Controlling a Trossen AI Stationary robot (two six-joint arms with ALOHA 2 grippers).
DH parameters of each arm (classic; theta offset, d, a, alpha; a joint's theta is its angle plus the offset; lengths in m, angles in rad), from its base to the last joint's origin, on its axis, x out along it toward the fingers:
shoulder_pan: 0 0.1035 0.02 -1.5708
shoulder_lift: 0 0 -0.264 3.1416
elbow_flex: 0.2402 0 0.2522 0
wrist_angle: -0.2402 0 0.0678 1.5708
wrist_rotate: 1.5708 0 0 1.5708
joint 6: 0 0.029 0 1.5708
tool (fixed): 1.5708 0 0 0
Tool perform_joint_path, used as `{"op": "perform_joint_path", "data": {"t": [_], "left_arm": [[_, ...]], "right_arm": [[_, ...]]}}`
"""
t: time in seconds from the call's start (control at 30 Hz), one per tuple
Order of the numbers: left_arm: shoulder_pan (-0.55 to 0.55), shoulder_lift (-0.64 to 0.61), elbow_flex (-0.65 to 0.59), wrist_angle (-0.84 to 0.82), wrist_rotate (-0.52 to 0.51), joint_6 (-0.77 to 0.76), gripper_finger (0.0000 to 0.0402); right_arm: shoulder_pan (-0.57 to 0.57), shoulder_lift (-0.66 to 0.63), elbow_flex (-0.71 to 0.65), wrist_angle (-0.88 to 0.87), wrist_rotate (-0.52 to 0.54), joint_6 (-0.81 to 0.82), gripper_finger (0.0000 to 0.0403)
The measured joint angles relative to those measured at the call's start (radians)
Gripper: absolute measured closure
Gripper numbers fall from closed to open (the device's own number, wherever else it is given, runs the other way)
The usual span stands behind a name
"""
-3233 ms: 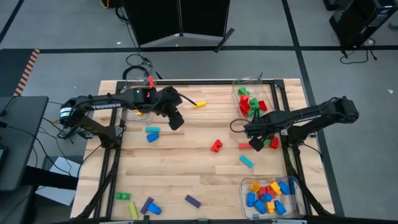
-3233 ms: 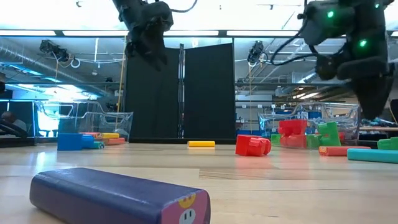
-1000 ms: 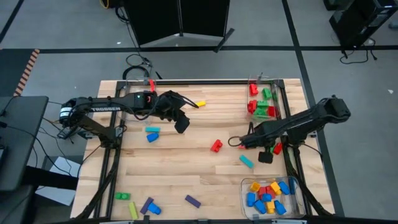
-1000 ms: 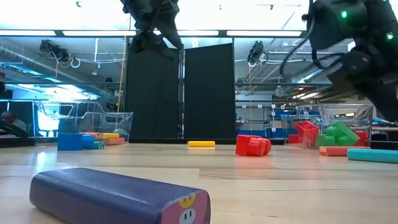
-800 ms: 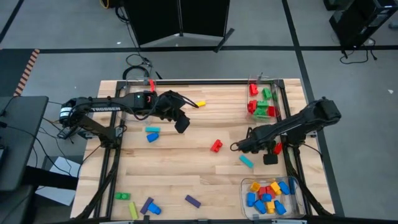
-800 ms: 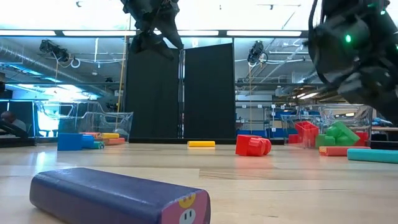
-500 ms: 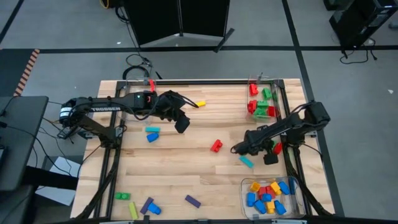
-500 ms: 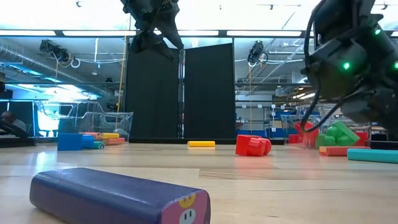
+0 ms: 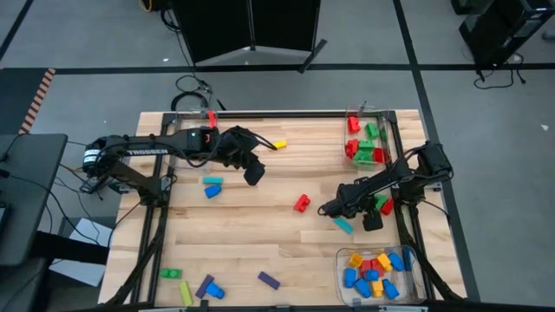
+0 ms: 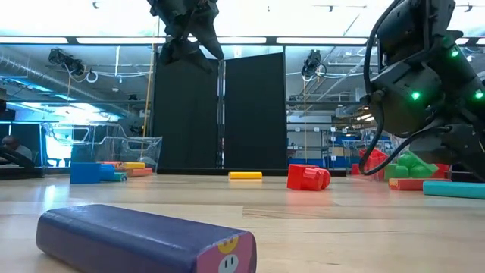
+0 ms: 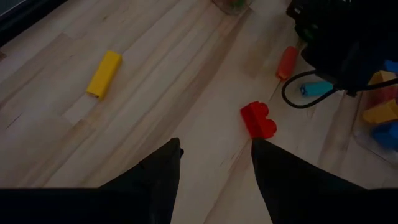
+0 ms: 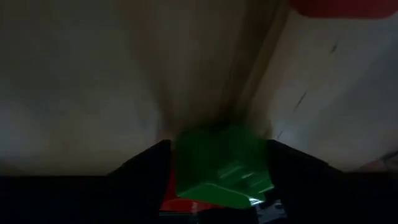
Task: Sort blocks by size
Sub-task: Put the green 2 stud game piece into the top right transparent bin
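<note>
Since the earlier frames the right arm has folded back and dropped lower at the right side of the wooden table (image 9: 260, 238), its gripper (image 9: 375, 208) now down at the table surface by the right edge; the left arm has not shifted over the last second. Seen through the right wrist camera, the right gripper's two dark fingers (image 12: 140, 168) stand on either side of a green plastic brick (image 12: 221, 162) with a red piece just beneath it, the fingers close to the brick's sides; whether they already press on it cannot be told. A teal bar (image 9: 344, 225) lies on the table just beside that gripper, and an orange-red bar (image 11: 286, 62) lies near it.

Up above the table's far left part the left gripper (image 9: 252, 172) hangs in the air, its fingers (image 11: 158, 180) partly spread with nothing between them. A yellow bar (image 9: 277, 145) rests near the far edge, a red double stub (image 9: 301, 203) near the table's middle, and a blue brick with a teal piece (image 9: 212, 185) to the left.

One clear bin at the far right (image 9: 364, 114) holds red and green bricks. Another clear bin at the near right (image 9: 340, 273) holds blue, yellow and red stubs. Along the near edge lie a purple bar (image 9: 268, 279), a green brick (image 9: 169, 273) and a small cluster of yellow, purple and blue pieces (image 9: 201, 289).
</note>
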Motion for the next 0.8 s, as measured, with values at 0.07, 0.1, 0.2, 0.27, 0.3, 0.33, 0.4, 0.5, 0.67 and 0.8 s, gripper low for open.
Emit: {"op": "perform_joint_path", "data": {"t": [0.07,0.1,0.2,0.27,0.3,0.33,0.4,0.5,0.67,0.8], "left_arm": [[0.0,0.0,0.0,0.003,0.0,0.0,0.0198],[0.0,0.0,0.0,0.003,0.0,0.0,0.0198],[0.0,0.0,0.0,0.004,0.0,-0.001,0.0198],[0.0,0.0,0.0,0.006,0.0,-0.002,0.0198],[0.0,0.0,0.0,0.007,0.0,-0.003,0.0198],[0.0,0.0,0.0,0.007,0.0,-0.003,0.0198],[0.0,0.0,0.0,0.007,0.0,-0.003,0.0198],[0.0,0.0,0.0,0.007,0.0,-0.009,0.0198],[0.0,0.0,0.0,0.007,0.0,-0.021,0.0198],[0.0,0.0,0.0,0.007,0.0,-0.021,0.0198]], "right_arm": [[0.0,0.0,0.0,0.001,0.0,0.001,0.0154],[0.0,0.0,0.0,0.0,0.0,0.006,0.0169],[0.0,0.0,0.0,0.001,-0.01,0.01,0.021],[0.0,0.0,0.0,0.001,-0.025,0.01,0.0233],[0.0,0.0,0.0,0.001,-0.03,0.011,0.0244],[0.0,-0.001,0.0,0.001,-0.034,0.015,0.0254],[0.0,-0.001,0.0,0.0,-0.038,0.015,0.0273],[0.0,-0.001,0.001,0.003,-0.045,0.019,0.0297],[0.0,-0.002,0.006,-0.006,-0.052,0.054,0.0323],[-0.006,-0.002,0.042,-0.067,-0.066,0.069,0.0322]]}}
